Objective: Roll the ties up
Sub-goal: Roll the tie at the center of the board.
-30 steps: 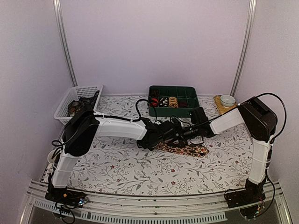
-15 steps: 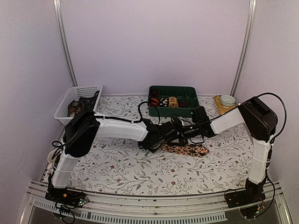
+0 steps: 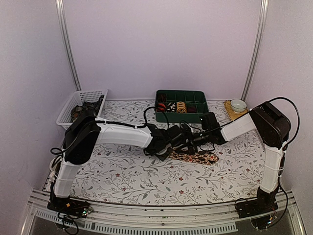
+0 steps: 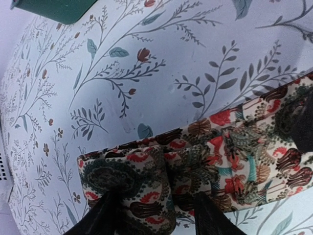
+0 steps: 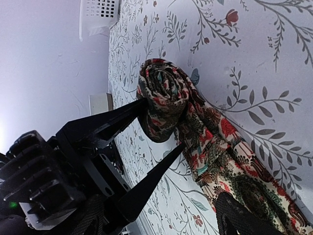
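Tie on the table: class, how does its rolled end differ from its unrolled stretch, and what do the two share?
The rolled end is a thick spiral coil; the unrolled stretch lies flat on the tablecloth. The rolled end sits between the open fingers of the left gripper; the unrolled stretch lies outside them. Both show the same dark floral print.

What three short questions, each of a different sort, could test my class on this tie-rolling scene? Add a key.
1. True or false: the floral tie lies fully flat, with no part rolled.
2. The green tray sits at the table's: A near edge, B far edge, C left edge?
3. Fill in: the left gripper stands ___, a finger on either side of the tie's rolled end.
Key: 1 false; 2 B; 3 open.
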`<state>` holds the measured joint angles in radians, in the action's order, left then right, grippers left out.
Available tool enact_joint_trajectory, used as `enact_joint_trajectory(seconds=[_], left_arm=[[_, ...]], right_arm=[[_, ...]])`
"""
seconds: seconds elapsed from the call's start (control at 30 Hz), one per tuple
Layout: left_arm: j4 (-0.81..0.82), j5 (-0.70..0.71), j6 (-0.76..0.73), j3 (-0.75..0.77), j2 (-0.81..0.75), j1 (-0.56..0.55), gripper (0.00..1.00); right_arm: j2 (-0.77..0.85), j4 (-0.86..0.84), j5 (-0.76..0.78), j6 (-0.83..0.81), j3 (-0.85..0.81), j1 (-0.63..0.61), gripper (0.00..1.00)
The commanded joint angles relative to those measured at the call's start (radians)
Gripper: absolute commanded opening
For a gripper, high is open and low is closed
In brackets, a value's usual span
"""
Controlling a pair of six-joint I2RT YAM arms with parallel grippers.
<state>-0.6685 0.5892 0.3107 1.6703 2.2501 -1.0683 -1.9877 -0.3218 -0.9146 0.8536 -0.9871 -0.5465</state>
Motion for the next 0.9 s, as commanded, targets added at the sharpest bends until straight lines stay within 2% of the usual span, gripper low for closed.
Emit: enact_joint_trajectory(seconds=[0.0,0.2,0.37,0.6,0.87], left_arm=[[0.054,-0.094,-0.016,-0.03,-0.049,-0.006,0.54],[0.079,-0.055,-0.022,-0.037,-0.109,0.006,0.61],[0.126,-0.096,-0.02,-0.075,-0.188,0.019,0.67],[0.242,-0.274,0.03,-0.197,-0.378,0.069,0.74],[0.438,-0.51,0.122,-0.476,-0.562,0.243,0.77]], right_arm=[[0.019,-0.028,-0.001,0.001,-0.006,0.008,0.79],[0.044,0.024,0.019,-0.027,-0.043,0.008,0.79],[0.062,0.061,0.032,-0.044,-0.075,0.008,0.79],[0.074,0.071,0.043,-0.049,-0.106,0.002,0.79],[0.035,0.025,0.052,-0.012,-0.168,-0.047,0.78]])
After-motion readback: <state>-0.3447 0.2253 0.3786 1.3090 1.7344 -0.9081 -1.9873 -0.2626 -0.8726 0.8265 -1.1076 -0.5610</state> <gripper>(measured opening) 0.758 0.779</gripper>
